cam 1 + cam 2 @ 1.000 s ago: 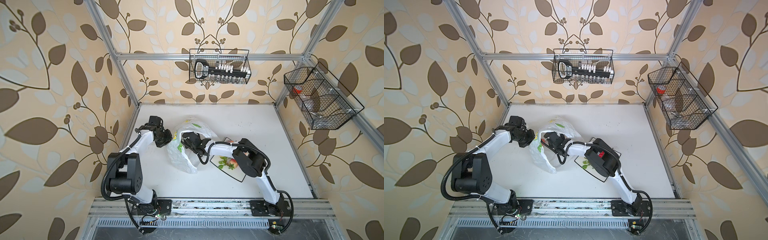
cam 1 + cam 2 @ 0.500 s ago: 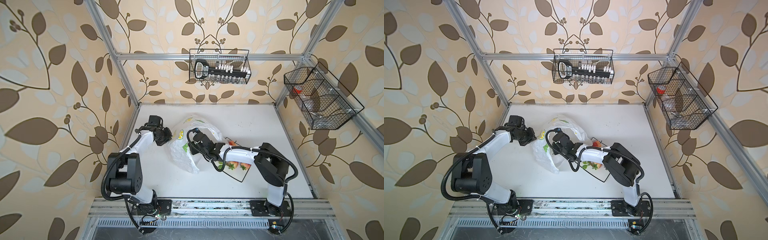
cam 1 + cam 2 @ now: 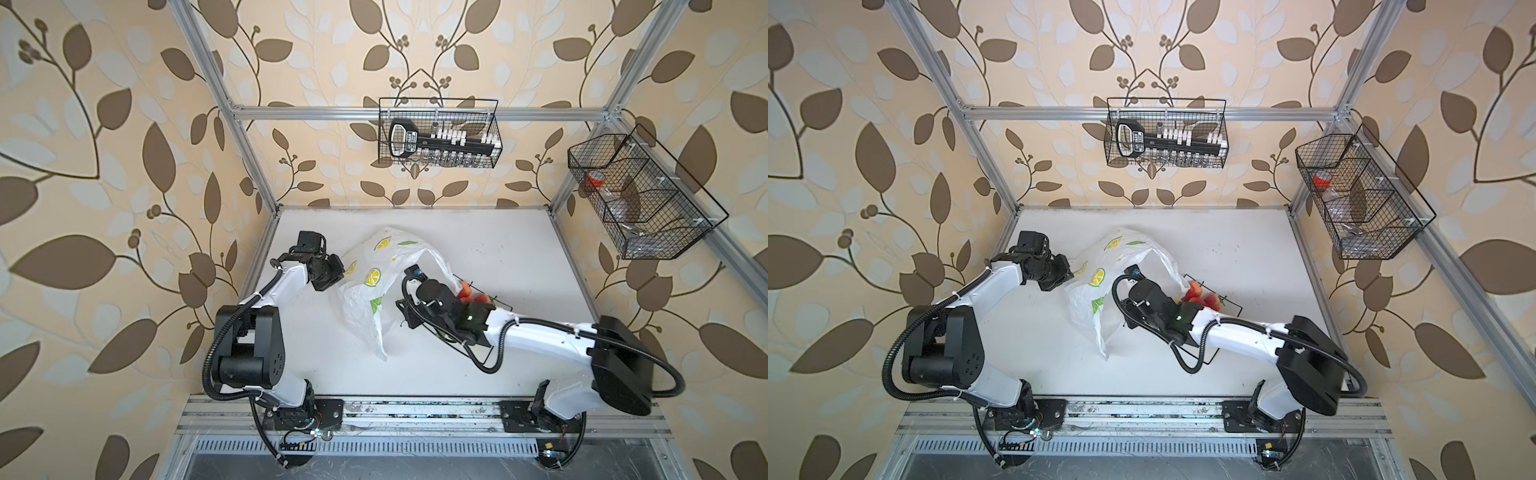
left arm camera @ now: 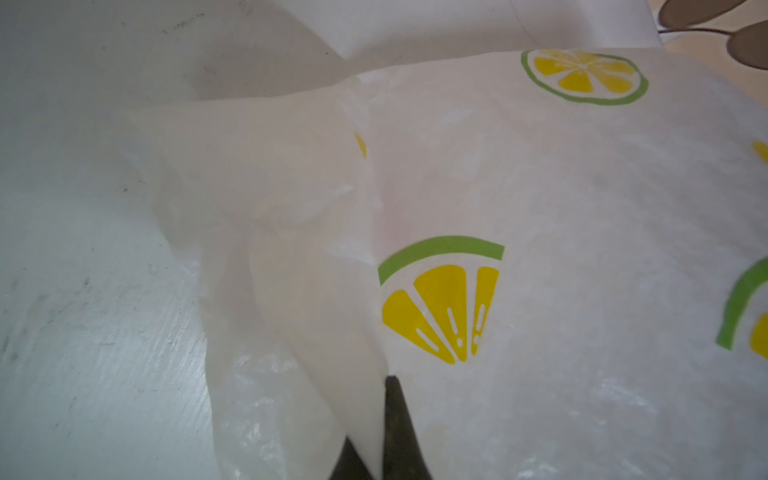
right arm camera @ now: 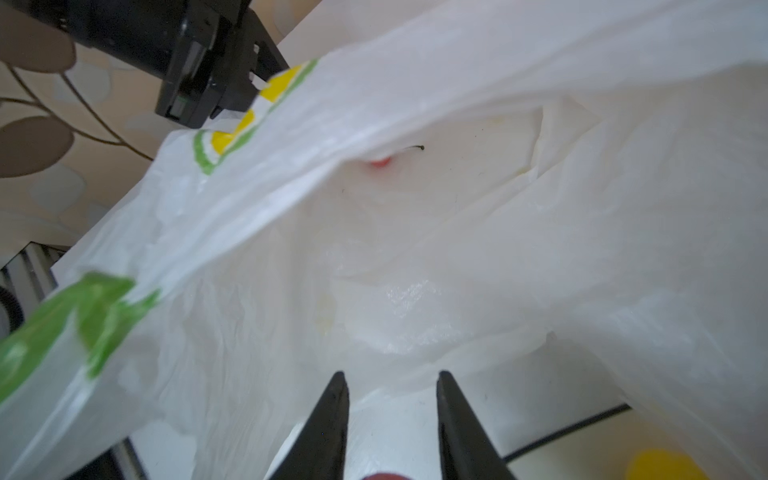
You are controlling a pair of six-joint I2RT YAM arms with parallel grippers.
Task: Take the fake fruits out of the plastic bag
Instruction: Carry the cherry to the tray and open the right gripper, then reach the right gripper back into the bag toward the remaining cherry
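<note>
The right gripper (image 5: 391, 376) stands with jaws apart around a red fake fruit at the mouth of the thin white lemon-print plastic bag (image 3: 365, 299). The left gripper (image 4: 376, 419) is clamped on the bag's film. One red fake fruit (image 5: 380, 163) shows deep inside; others lie on the black-rimmed square white plate (image 3: 503, 304). Recommended: carry the held fruit out to the plate and avoid snagging the film.

A crinkled white plastic bag (image 3: 371, 286) printed with lemon slices billows open at centre frame in both top views. Red and pinkish fake fruits (image 3: 470, 293) cluster just right of it.
</note>
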